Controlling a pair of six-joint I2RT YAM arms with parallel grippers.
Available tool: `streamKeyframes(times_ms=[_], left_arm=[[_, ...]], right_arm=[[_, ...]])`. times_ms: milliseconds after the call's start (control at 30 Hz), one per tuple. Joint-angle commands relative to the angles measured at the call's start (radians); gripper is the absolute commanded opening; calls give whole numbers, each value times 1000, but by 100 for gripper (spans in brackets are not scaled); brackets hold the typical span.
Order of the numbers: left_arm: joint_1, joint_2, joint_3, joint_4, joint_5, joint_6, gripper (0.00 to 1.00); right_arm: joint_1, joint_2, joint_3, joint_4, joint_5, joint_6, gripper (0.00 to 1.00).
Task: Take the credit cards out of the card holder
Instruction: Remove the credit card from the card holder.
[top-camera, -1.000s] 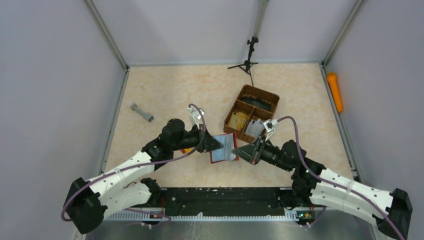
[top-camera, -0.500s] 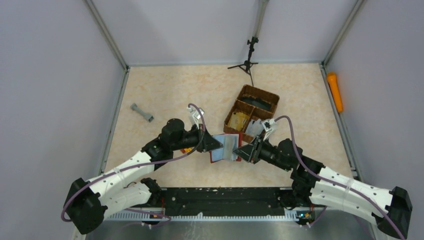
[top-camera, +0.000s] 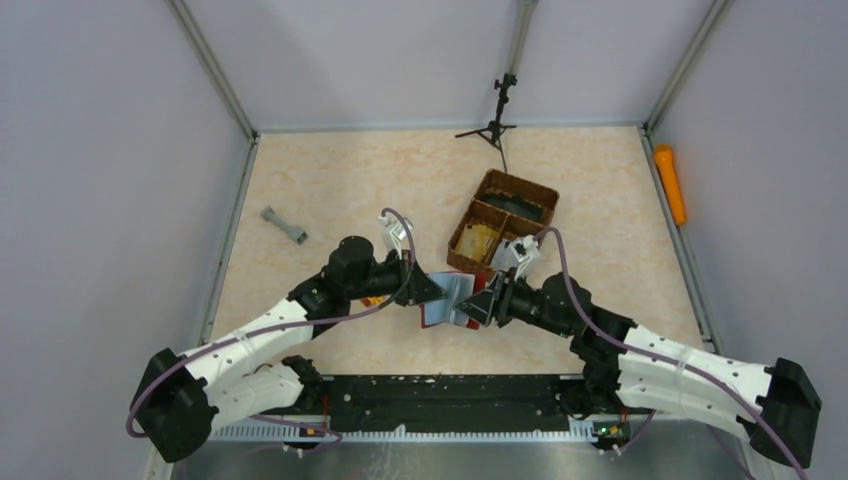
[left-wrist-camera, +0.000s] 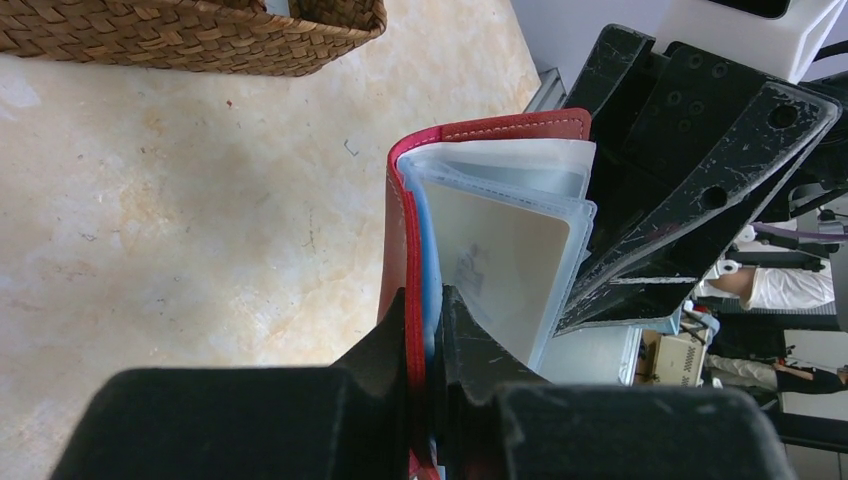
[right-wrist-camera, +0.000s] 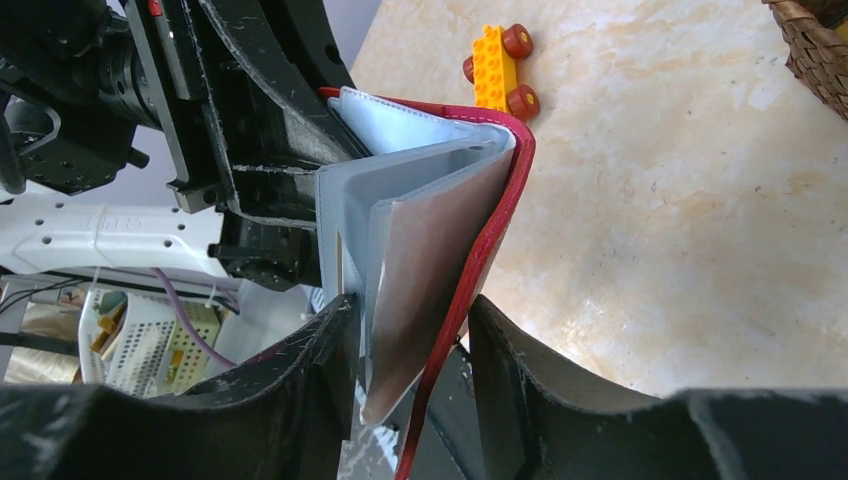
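Note:
The dark red card holder (top-camera: 458, 298) stands open on edge between my two arms, its clear sleeves fanned out. My left gripper (left-wrist-camera: 425, 322) is shut on its red cover and blue lining, seen from above as left gripper (top-camera: 437, 290). A silvery-tan credit card (right-wrist-camera: 430, 270) sits in a sleeve, also seen as the card (left-wrist-camera: 500, 255). My right gripper (right-wrist-camera: 410, 350) is open and straddles the holder's (right-wrist-camera: 505, 215) free edge; that sleeve and the red cover lie between its fingers with gaps on both sides. A tan card (top-camera: 478, 240) lies in the basket.
The brown wicker divided basket (top-camera: 520, 205) stands just behind the grippers. An orange toy block (right-wrist-camera: 497, 68) lies on the table beyond the holder. A grey dumbbell-shaped piece (top-camera: 284, 225) lies at the left, an orange cylinder (top-camera: 670, 185) by the right wall, a small tripod (top-camera: 497, 120) at the back.
My right gripper has opened and dropped slightly, so its fingers now sit around the holder's free edge. The left gripper keeps its hold in the same place.

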Motion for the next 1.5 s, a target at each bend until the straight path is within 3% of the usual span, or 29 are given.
streamKeyframes(times_ms=[0,267,533,733,800,1467], left_arm=[[-8,-3,25,84,53,-3,7],[-9,3,24,90,64,-6,9],[-9,3,44,12,6,17,10],[-9,20,56,-11,-19,3,9],[-10,27,58,-6,-19,-11,9],[-25,73,64,-2,-80,-41,8]], right_arm=[[7,12,45,-12,23,-20,44],[8,48,60,-29,34,-9,30],[8,-2,49,-33,22,-7,54],[7,-12,37,14,-19,-6,82],[7,8,44,7,-18,-4,87],[7,134,101,31,-9,19,93]])
